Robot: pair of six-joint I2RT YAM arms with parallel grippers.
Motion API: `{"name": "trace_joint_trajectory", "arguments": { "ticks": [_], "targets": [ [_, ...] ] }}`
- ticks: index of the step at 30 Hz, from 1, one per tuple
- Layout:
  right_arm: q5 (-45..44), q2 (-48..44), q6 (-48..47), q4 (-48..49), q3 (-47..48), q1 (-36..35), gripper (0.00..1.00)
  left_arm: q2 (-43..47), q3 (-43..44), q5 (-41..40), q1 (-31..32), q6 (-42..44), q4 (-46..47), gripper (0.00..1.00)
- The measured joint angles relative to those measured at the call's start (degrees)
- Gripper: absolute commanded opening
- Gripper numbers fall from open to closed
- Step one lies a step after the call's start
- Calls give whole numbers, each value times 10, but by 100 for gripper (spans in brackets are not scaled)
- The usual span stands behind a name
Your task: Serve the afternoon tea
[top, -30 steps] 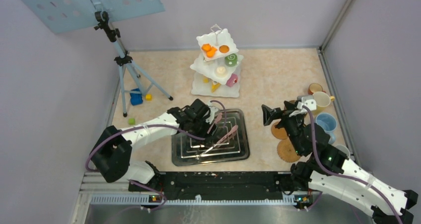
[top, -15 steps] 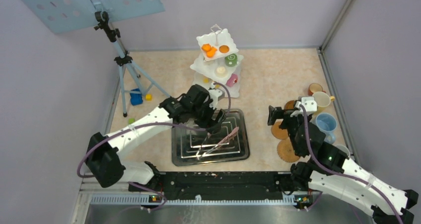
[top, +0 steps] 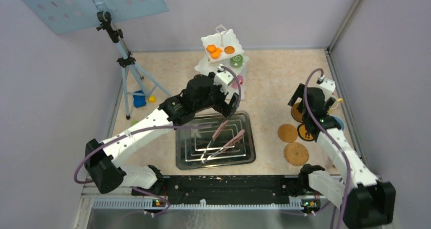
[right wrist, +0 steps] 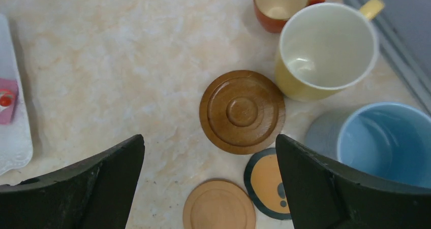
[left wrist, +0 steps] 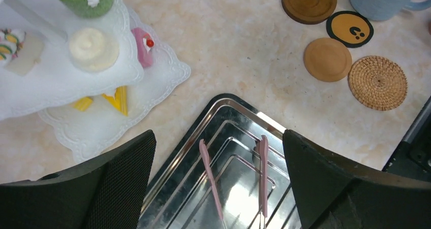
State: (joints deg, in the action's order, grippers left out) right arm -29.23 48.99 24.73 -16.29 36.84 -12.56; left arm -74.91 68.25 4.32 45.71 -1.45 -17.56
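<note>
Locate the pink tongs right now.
Top view, centre: the pink tongs lie inside the steel tray, on the near side of the white three-tier stand.

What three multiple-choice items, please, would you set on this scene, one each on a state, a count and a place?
1. The yellow mug with a white inside stands: A) upside down B) upright and empty C) on its side.
2. Round coasters showing in the left wrist view: A) two B) six C) four.
3. The pink tongs lie: A) in that mug B) on a coaster C) in the rectangular steel tray.

1 B: its open mouth faces up and shows a bare bottom.
2 C: a dark wooden, an orange printed, a pale wooden and a woven one are each visible.
3 C: both arms rest on the steel.
</note>
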Motion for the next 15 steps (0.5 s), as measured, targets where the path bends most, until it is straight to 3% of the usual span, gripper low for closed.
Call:
{"name": "trace_joint_trajectory", "arguments": {
  "ticks": [8, 15],
  "targets": [
    [78, 292, 11, -9, 144, 46, 98, 0, -42, -87, 67, 74, 56, 99],
    [106, 387, 32, -10, 174, 67, 92, 5, -61, -141, 71, 94, 68, 99]
  ]
}}
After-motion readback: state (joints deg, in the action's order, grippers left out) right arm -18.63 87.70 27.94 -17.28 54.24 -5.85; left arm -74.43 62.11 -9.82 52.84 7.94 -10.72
